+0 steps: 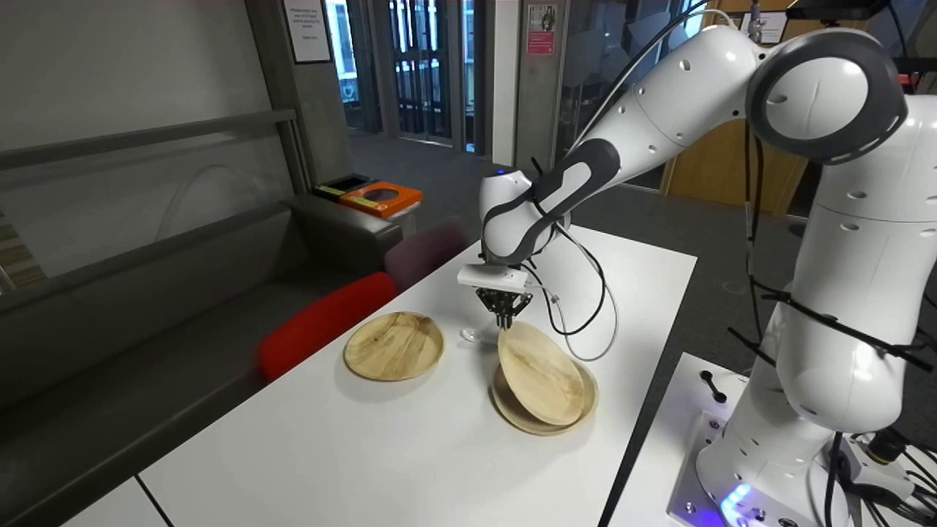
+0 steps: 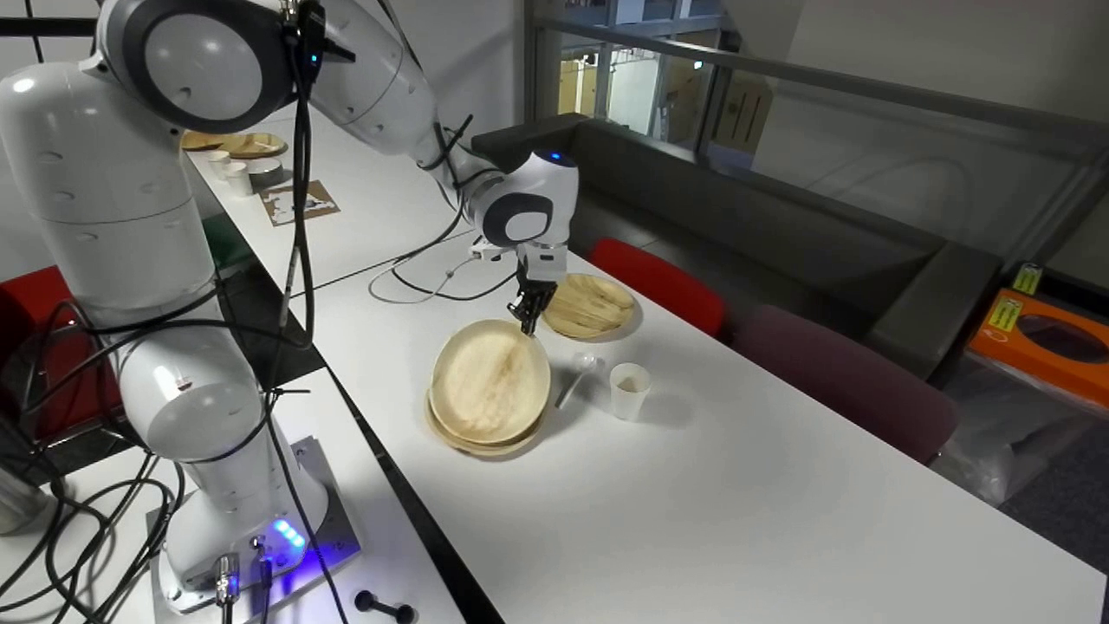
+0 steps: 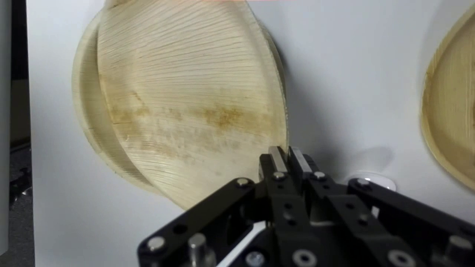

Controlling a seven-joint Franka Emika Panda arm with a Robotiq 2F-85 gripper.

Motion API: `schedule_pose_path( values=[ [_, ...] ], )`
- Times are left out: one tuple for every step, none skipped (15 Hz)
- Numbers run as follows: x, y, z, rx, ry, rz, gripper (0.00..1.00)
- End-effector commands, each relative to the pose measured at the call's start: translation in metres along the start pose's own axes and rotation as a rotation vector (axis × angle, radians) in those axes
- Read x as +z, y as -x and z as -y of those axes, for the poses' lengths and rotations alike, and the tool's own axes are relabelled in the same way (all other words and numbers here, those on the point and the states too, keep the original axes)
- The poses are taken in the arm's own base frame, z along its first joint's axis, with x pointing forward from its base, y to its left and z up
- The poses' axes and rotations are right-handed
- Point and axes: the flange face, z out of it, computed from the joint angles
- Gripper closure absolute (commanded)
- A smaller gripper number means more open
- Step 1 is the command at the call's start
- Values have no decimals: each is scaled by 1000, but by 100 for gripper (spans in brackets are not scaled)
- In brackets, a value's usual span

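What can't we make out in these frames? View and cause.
Lower plate: middle covered by the tilted plate, all views.
Tilted plate: far end cut off by the top edge, wrist view.
Clear spoon: most of its handle behind the fingers, wrist view.
Separate plate: cut off by the right edge, wrist view.
White cup: contents too small to tell, in an exterior view.
Poster: text too small, in an exterior view.
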Motion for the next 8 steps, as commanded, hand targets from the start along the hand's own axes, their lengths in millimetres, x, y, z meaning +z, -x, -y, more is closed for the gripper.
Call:
schedule_pose_path(
  values=[
    [-29, -17, 10, 45, -5, 22, 97],
    [-37, -23, 14, 64, -19, 35, 97],
    [-45, -28, 18, 73, -27, 54, 97],
    [-55, -34, 22, 84, -33, 86, 97],
    [-65, -39, 24, 103, -42, 112, 97],
    [-77, -46, 28, 125, -51, 144, 97],
    [-87, -51, 30, 142, -52, 164, 97],
    [-94, -55, 33, 151, -51, 176, 97]
  ],
)
